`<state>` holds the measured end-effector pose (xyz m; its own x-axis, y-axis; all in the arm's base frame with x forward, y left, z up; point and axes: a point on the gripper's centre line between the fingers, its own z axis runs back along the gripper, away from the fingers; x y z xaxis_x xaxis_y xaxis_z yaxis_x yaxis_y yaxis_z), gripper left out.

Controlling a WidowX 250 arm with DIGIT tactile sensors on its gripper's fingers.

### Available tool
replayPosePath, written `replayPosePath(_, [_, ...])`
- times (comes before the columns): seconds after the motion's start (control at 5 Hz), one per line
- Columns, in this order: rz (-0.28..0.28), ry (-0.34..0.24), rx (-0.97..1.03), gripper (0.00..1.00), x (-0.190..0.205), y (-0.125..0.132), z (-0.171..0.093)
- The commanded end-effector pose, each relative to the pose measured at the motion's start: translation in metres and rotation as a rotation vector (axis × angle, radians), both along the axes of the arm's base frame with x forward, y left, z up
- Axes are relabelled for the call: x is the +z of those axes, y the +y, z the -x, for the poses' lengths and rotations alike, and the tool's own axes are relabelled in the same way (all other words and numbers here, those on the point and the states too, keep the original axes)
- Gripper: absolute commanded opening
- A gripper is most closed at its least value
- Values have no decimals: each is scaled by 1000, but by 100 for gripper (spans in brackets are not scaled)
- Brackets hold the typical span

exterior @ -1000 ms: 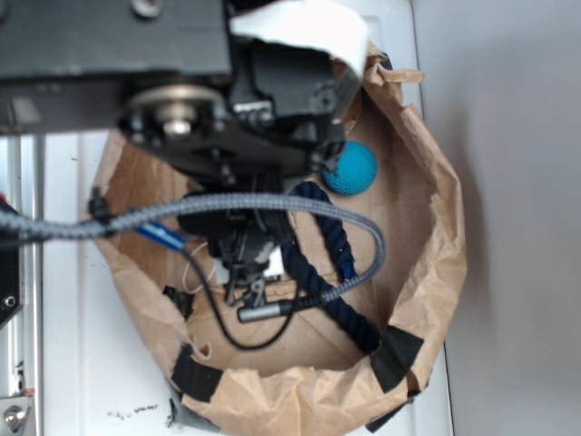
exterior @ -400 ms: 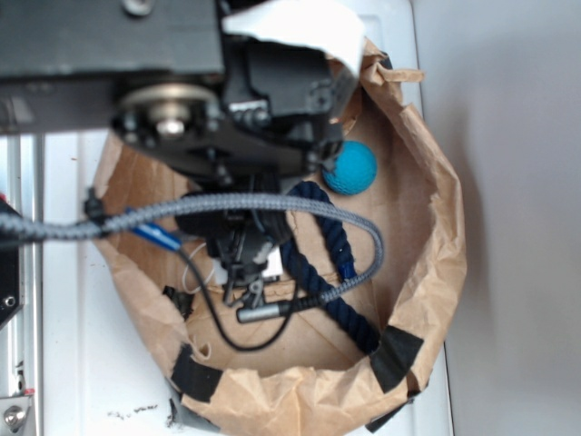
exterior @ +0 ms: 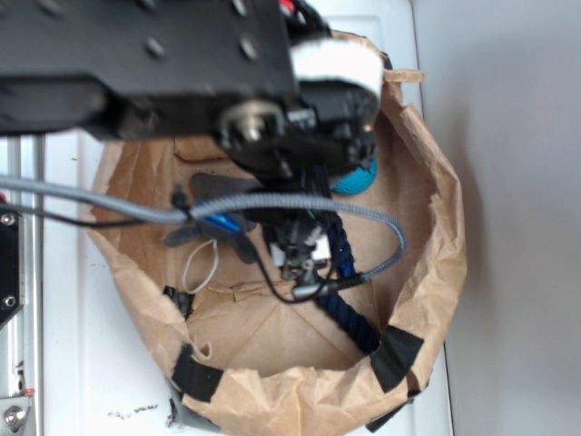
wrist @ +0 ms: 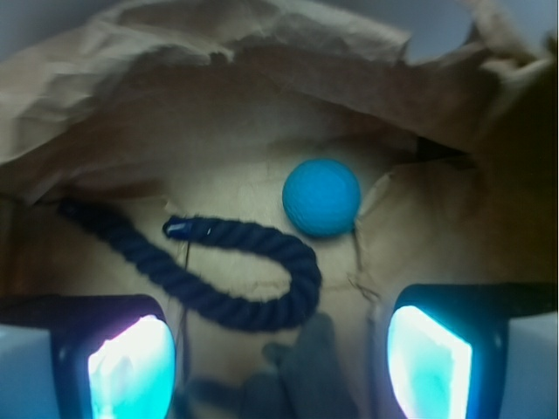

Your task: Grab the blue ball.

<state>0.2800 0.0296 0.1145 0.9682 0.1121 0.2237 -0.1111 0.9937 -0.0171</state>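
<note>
Wrist: whole blue ball; exterior, mostly arm-hidden.

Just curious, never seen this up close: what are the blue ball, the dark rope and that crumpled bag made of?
The blue ball looks like matte foam or rubber: dull, finely pitted, no shine. The dark rope appears to be twisted navy fibre; its spiral strands show. The bag seems plain brown paper: creased, rolled-down rim, patched with black tape.

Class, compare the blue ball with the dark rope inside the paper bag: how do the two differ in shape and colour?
The blue ball is round and compact; the rope is long, braided and bent into a loop. The ball is bright teal-blue; the rope is dark navy. Both lie on the brown paper bag's floor, ahead of the open hand, neither held.
</note>
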Motion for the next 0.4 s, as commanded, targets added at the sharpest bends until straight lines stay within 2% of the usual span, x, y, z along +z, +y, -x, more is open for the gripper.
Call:
replayPosePath(0.0, [-63,-51,75,100,-8,13,-28])
replayPosePath(0.2, [-88,-77,108,100,-16,14,-36])
